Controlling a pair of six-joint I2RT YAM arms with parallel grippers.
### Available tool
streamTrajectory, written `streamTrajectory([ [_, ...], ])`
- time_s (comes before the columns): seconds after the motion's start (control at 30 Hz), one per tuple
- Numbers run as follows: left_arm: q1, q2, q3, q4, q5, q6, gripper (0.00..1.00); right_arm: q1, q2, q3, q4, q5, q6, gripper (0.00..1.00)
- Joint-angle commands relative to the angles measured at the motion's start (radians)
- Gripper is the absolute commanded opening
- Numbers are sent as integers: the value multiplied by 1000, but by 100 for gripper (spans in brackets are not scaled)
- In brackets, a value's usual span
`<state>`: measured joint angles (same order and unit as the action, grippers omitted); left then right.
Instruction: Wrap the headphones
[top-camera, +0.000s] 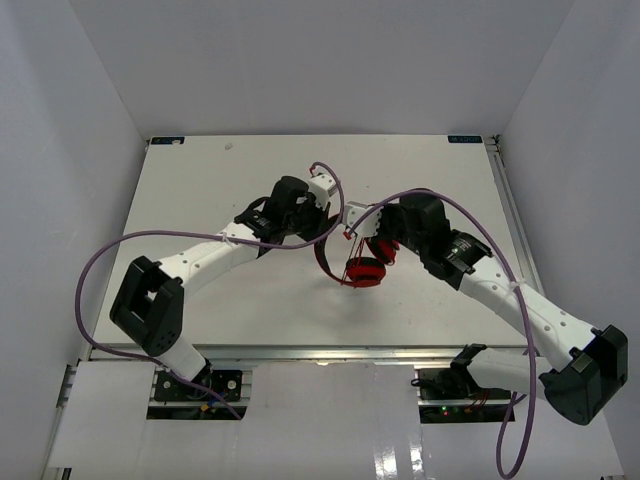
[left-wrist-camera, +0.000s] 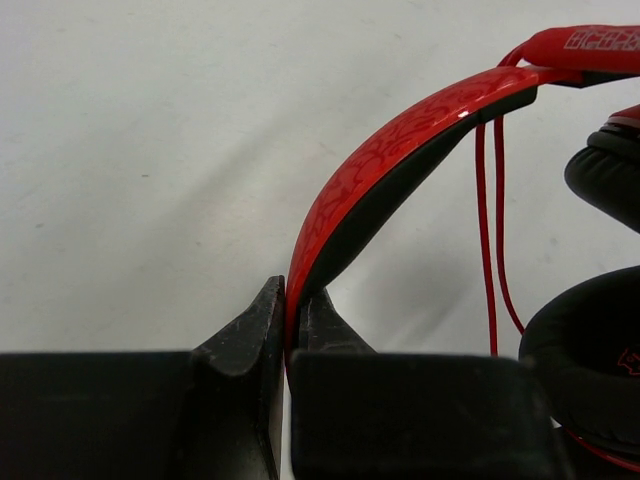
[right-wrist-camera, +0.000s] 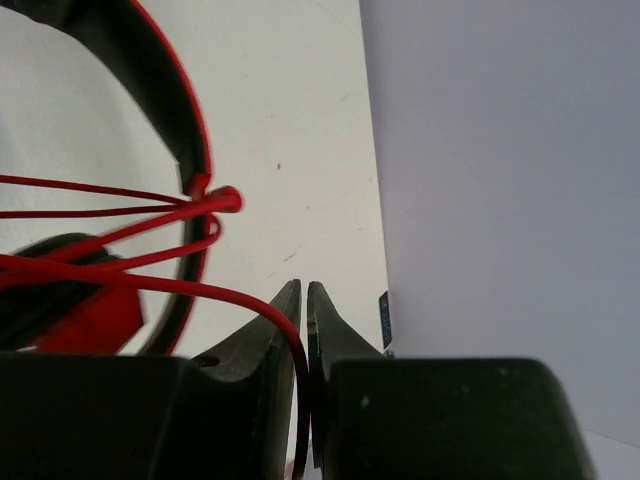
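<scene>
Headphones (left-wrist-camera: 400, 150): headband shell of glossy red plastic, swirl-patterned; underside smooth matt black.
Ear pads (left-wrist-camera: 590, 350): matt black, soft, leather-like.
Cable (right-wrist-camera: 226, 199): thin, smooth red sheath.
Left gripper (left-wrist-camera: 291, 292): fingers (left-wrist-camera: 235, 350) of matt black plastic.
Table (left-wrist-camera: 150, 120): matt white, faintly speckled.
</scene>
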<state>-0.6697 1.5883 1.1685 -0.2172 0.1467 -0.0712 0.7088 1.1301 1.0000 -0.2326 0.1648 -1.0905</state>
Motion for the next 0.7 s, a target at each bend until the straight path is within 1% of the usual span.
streamTrajectory([
  [0.0, -6, -126, -45, -8, 297, 61, 0, -107, 3, -23, 86, -187, 96, 13],
  [0.1, -7, -172, -85, 6, 346, 43, 0, -179, 4, -54, 62, -380, 172, 13],
  [0.2, -6, -204, -99, 23, 393, 8, 0, -238, 7, -86, 58, -528, 250, 13],
  [0.3, -7, -215, -96, 24, 388, -42, 0, -297, 12, -117, 56, -720, 319, 16],
  [0.4, -5, -207, -92, 31, 354, -72, 0, -318, 28, -149, 62, -883, 387, 18],
  [0.53, -4, -184, -89, 59, 252, -134, 0, -323, 104, -174, 95, -1054, 494, 20],
  [0.63, -2, -130, -81, 64, 156, -170, 0, -327, 170, -186, 150, -1112, 562, 20],
  [0.67, 4, -114, -81, 71, 137, -194, 0, -328, 190, -187, 178, -1119, 594, 18],
])
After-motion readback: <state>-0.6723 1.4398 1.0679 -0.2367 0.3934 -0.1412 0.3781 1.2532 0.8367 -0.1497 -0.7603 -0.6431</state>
